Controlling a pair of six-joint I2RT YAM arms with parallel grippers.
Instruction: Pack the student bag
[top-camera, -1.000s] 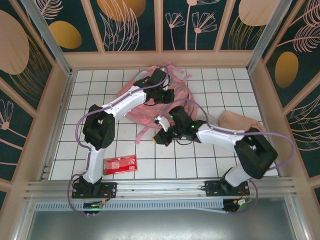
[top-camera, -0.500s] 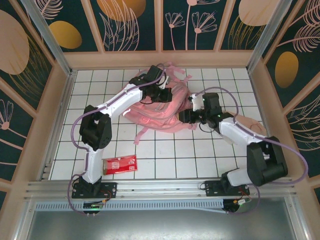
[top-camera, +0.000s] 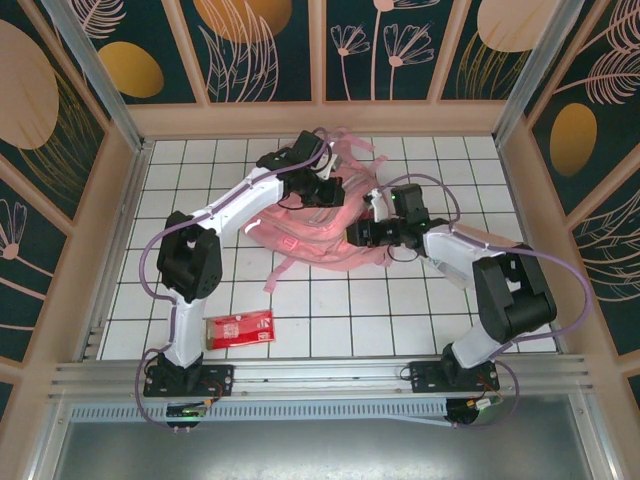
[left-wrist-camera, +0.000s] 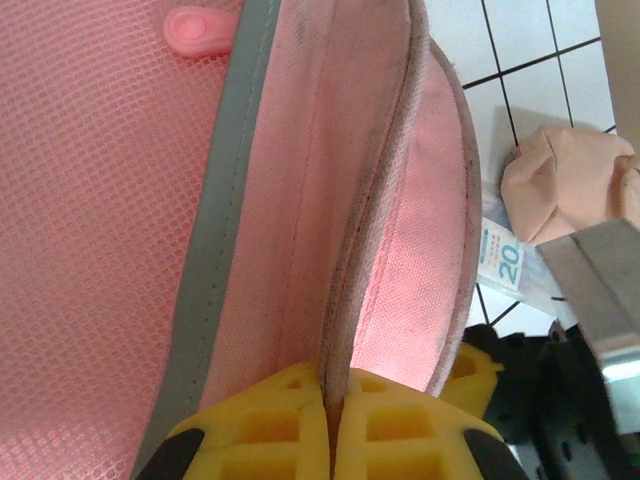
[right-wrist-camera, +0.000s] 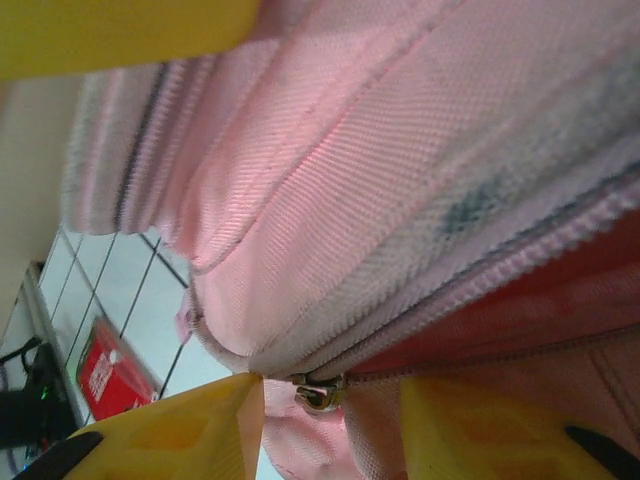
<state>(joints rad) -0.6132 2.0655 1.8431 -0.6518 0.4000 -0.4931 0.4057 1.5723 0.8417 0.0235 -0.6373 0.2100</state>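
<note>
The student bag (top-camera: 300, 225), a soft pink backpack with grey strips, lies at the middle back of the tiled floor, straps spread around it. My left gripper (top-camera: 322, 190) is over its top, and in the left wrist view its yellow fingers (left-wrist-camera: 270, 425) are shut on the bag's raised zip edge (left-wrist-camera: 345, 300). At the bag's right side my right gripper (top-camera: 357, 234) presses in. Its jaws stand apart with the metal zip slider (right-wrist-camera: 320, 393) between the yellow fingers (right-wrist-camera: 180, 435), pink fabric against the right one.
A red packet (top-camera: 240, 328) lies on the tiles near the left arm's base. The left wrist view has a beige-pink pouch (left-wrist-camera: 565, 180) to the right of the bag, with a printed paper slip (left-wrist-camera: 500, 262) beside it. Wooden walls ring the floor.
My right gripper swung from the front of the bag across to its right side, and its jaws opened. The left gripper kept its hold and shifted the bag slightly.
</note>
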